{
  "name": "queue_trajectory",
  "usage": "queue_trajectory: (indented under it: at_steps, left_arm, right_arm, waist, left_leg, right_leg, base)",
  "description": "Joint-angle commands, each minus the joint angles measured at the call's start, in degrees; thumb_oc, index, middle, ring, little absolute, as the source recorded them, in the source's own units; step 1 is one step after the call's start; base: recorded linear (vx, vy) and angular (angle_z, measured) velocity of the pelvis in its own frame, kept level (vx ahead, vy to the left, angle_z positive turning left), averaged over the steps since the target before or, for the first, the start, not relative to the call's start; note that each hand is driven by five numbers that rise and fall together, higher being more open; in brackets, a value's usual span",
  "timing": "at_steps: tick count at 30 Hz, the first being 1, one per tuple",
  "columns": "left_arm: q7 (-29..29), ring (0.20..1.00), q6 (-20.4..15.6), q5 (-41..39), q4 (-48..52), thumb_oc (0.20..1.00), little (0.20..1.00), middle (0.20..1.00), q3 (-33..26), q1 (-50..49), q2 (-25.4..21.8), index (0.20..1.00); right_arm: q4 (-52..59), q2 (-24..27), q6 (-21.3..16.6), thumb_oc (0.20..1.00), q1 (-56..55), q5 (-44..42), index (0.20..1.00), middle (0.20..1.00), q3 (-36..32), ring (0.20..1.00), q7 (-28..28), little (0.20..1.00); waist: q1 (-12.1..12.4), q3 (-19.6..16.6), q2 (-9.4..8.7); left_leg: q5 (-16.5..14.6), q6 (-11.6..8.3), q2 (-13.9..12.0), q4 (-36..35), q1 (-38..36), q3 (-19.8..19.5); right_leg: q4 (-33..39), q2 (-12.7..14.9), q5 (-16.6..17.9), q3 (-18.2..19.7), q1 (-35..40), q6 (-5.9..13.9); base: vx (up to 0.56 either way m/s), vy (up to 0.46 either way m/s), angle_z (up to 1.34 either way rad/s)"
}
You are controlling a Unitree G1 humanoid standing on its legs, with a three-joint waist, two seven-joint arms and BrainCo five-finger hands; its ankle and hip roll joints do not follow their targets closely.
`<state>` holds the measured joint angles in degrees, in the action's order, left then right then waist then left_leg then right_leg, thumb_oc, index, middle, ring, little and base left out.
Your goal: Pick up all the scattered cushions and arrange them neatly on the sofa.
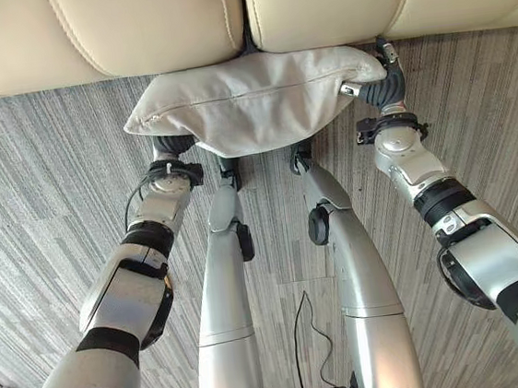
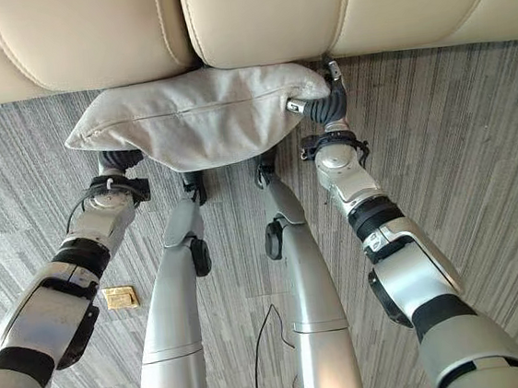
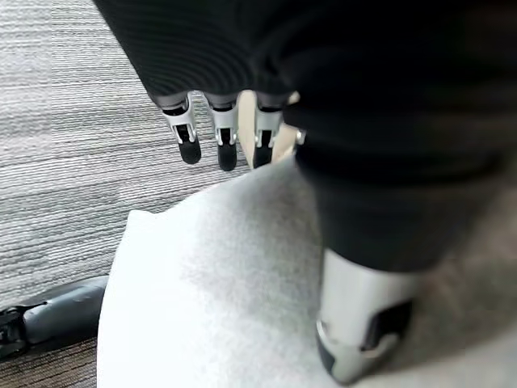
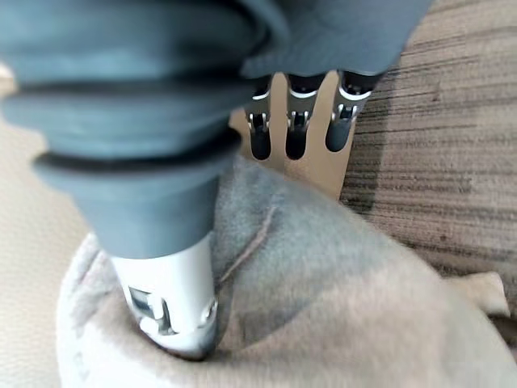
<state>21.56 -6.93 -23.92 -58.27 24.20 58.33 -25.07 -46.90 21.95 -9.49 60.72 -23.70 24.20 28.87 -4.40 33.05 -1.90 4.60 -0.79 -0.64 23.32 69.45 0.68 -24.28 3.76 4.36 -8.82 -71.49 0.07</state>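
**A:** What do the head views show?

**B:** A pale grey, rectangular fabric cushion (image 1: 253,97) with a seam along its near side is held up off the grey striped carpet (image 1: 44,179), just in front of the cream leather sofa (image 1: 130,22), its far edge at the front of the seat cushions. The left hand (image 1: 173,147) is under the cushion's left part, with its fingers hidden there. The right hand (image 1: 379,79) is at the cushion's right end, thumb against the fabric. In the right eye view a small tan square object (image 2: 120,298) lies on the carpet beside the left forearm.

**A:** And the left wrist view?

**B:** The fingers (image 3: 224,145) are straight, side by side, reaching past the cushion's pale edge; the thumb (image 3: 355,323) presses down onto the fabric.

**A:** The right wrist view?

**B:** Much the same: straight fingers (image 4: 296,133) extend beyond the cushion, and the thumb (image 4: 170,311) digs into the grey cloth, denting it. So each hand clamps the cushion between thumb and fingers.
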Motion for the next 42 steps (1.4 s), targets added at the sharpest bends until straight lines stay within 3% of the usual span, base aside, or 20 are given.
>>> queue_trajectory:
  at_steps: [1,2,3,4,14,26,31,38,42]
  left_arm:
    - [-0.8,1.000,-5.0,-0.3,7.1,1.000,1.000,1.000,2.1,-4.0,6.8,1.000]
    - [-1.0,1.000,-5.4,-0.7,8.2,1.000,1.000,1.000,2.3,-4.1,7.4,1.000]
    - [-1.3,0.736,-5.7,-1.4,9.6,0.736,0.736,0.736,2.5,-4.4,7.9,0.736]
    - [-1.7,0.200,-6.0,-2.0,10.6,0.200,0.200,0.200,2.6,-4.7,8.5,0.200]
    - [-6.5,0.200,-8.1,-10.8,19.8,0.200,0.200,0.200,2.2,-9.9,14.5,0.200]
    - [-5.8,0.200,-11.3,-10.3,37.0,0.200,0.200,0.200,0.2,-16.4,14.9,0.200]
    - [-5.3,0.200,-11.3,-7.7,43.8,0.200,0.200,0.200,0.3,-20.6,13.5,0.200]
    - [-5.4,0.200,-10.7,-4.3,51.6,0.200,0.200,0.200,0.0,-30.9,10.0,0.200]
    - [-5.1,0.200,-10.4,-2.2,54.5,0.200,0.200,0.200,-1.8,-36.5,8.1,0.200]
  right_arm:
    - [5.3,-5.9,-5.4,1.000,-5.5,-0.6,1.000,1.000,3.1,1.000,-1.9,1.000]
    - [5.6,-6.4,-5.5,1.000,-5.6,-0.9,1.000,1.000,3.3,1.000,-2.5,1.000]
    - [5.9,-6.7,-5.7,0.592,-6.0,-1.2,0.592,0.592,3.5,0.592,-2.7,0.592]
    - [6.2,-7.2,-5.9,0.200,-6.7,-1.7,0.200,0.200,3.6,0.200,-3.7,0.200]
    - [8.9,-10.6,-9.0,0.200,-12.7,-12.6,0.200,0.200,2.6,0.200,-12.0,0.200]
    - [27.6,-10.7,-12.8,0.200,-20.5,-11.4,0.200,0.200,0.7,0.200,-13.5,0.200]
    - [34.6,-9.7,-12.2,0.200,-25.8,-9.5,0.200,0.200,0.7,0.200,-14.1,0.200]
    - [41.2,-6.9,-9.6,0.200,-37.0,-6.1,0.200,0.200,0.5,0.200,-16.4,0.200]
    - [43.3,-6.4,-8.5,0.200,-41.9,-6.0,0.200,0.200,0.1,0.200,-18.0,0.200]
  waist:
    - [0.7,-8.7,-0.27]
    - [0.9,-8.9,-0.21]
    - [0.9,-9.1,-0.15]
    - [1.0,-9.3,-0.09]
    - [1.8,-12.3,1.04]
    - [2.9,-15.2,1.72]
    - [3.2,-16.1,1.33]
    - [3.1,-16.9,-0.34]
    - [3.4,-18.2,-0.43]
  left_leg:
    - [-4.5,-1.22,0.6,-2.3,2.9,0.1]
    - [-4.3,-1.18,0.8,-2.9,2.8,0.3]
    - [-4.1,-1.21,0.9,-3.3,2.7,0.4]
    - [-3.9,-1.18,1.0,-4.0,2.7,0.4]
    - [-1.5,-1.66,1.7,-8.7,2.2,1.0]
    - [3.6,-2.84,1.4,-17.5,-6.9,1.2]
    - [3.8,-2.97,1.4,-20.5,-16.1,0.3]
    - [1.1,-2.73,1.1,-22.0,-34.8,0.2]
    - [0.2,-2.54,0.8,-23.0,-43.4,0.6]
  right_leg:
    - [-2.5,1.7,-6.5,3.1,-1.7,5.53]
    - [-2.2,1.7,-6.3,3.2,-1.8,5.64]
    - [-2.0,1.7,-6.2,3.3,-1.9,5.74]
    - [-1.5,1.8,-5.9,3.4,-2.0,5.90]
    - [0.8,2.3,-4.8,3.7,-2.4,6.14]
    - [8.0,2.6,-1.4,2.4,5.4,6.64]
    - [10.9,2.5,-0.9,1.8,13.3,7.00]
    - [15.5,2.7,-1.5,0.9,32.8,6.63]
    - [17.0,2.4,-2.5,0.6,42.1,6.46]
  base:
    - [-0.01,0.082,0.06]
    - [-0.01,0.072,0.06]
    - [-0.01,0.049,0.00]
    - [-0.02,0.053,-0.06]
    - [-0.01,0.017,-0.02]
    - [-0.02,0.013,0.00]
    - [-0.01,0.002,-0.01]
    - [0.03,0.006,-0.07]
    - [0.11,-0.001,-0.06]
